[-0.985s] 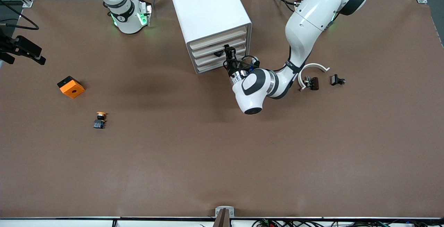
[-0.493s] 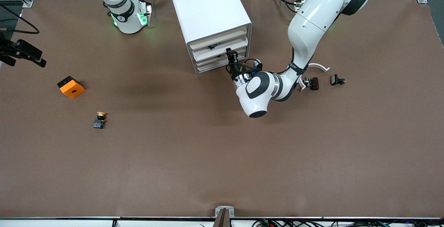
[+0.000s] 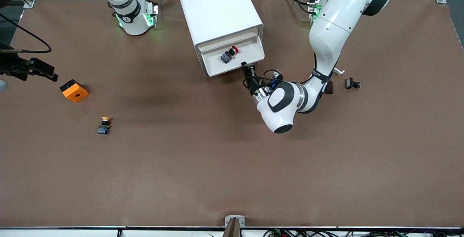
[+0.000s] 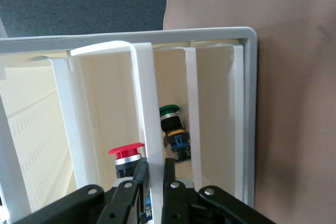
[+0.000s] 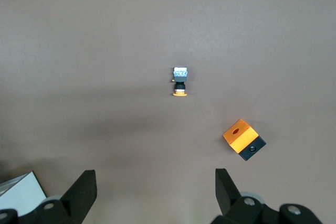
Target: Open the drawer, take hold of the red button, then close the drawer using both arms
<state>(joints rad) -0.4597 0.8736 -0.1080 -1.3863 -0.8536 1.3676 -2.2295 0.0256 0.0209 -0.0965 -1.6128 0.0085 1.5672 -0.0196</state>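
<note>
We are looking at a white cabinet (image 3: 219, 10) sitting at about twelve o'clock on the brown table (image 3: 232, 164), its second drawer (image 3: 232, 58) from the top pulled out toward the front camera. The left gripper (image 3: 248, 69) is pinching the drawer's front edge, its fingers (image 4: 140, 174) closed together on the thin white panel. Inside the open drawer the button (image 3: 230, 54) is lying on its side, red cap pointing toward two o'clock. In the left wrist view a green-capped button (image 4: 171, 129) is showing in a lower drawer. The right gripper (image 5: 155, 187) is hanging up in the air with its fingers spread wide apart, over the bare table near an orange block (image 3: 74, 90) and an orange-capped button (image 3: 104, 125), at nine o'clock.
</note>
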